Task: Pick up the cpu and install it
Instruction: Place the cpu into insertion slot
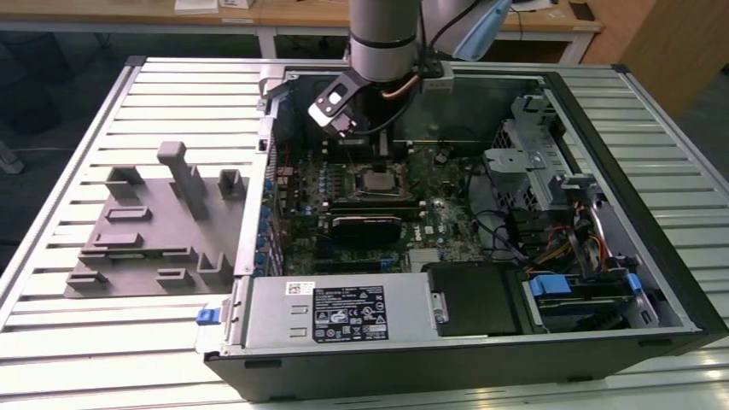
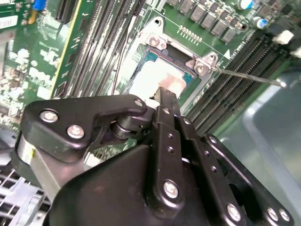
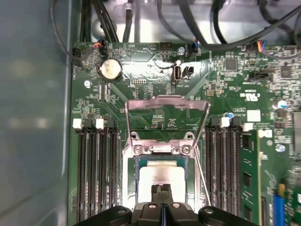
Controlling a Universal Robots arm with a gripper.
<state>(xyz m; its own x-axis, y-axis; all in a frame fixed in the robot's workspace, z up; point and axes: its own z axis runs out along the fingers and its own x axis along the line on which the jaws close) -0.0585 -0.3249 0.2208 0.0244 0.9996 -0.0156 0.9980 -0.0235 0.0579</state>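
Gripper (image 3: 162, 189) fingers are pressed together with nothing between them, tips directly over the cpu (image 3: 162, 175); contact cannot be confirmed. The cpu lies flat in the motherboard (image 3: 225, 94) socket, inside the open computer case (image 1: 479, 342). The hinged socket frame (image 3: 167, 104) stands raised.

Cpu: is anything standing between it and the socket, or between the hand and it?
Nothing visible does. In the first wrist view the cpu already lies in the socket, whose metal load plate is swung open, clear of it. The hand is right over the chip, no cable or part between.
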